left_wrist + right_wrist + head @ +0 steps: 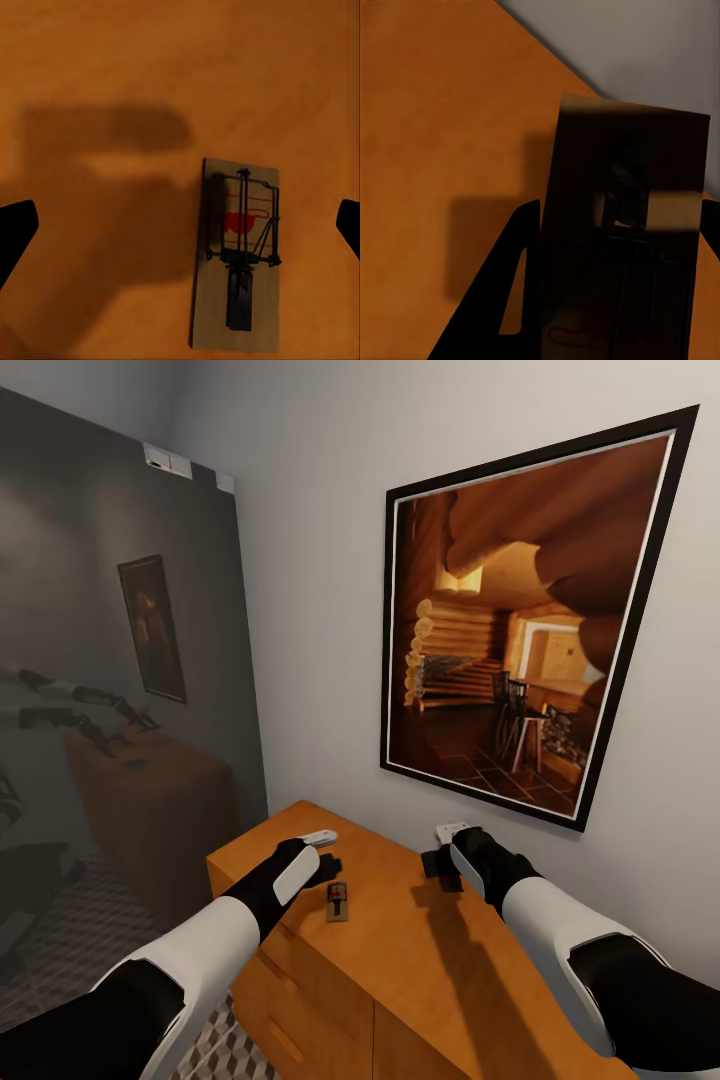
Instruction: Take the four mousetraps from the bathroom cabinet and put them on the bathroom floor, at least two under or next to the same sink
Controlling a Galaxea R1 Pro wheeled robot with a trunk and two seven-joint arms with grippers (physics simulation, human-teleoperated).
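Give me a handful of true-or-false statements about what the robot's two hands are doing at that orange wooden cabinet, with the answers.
1. A small flat wooden mousetrap with a red mark lies on the flat top of the orange-brown wooden cabinet. True.
2. The left hand is closed around that mousetrap. False: its fingers are spread wide, and the trap lies free on the cabinet top between them.
3. The right hand holds another dark mousetrap between its fingers. True.
4. A round mirror hangs on the wall above the cabinet. False: it is a black-framed picture of a log cabin interior.
5. The cabinet's drawers stand pulled open. False: the fronts look shut.
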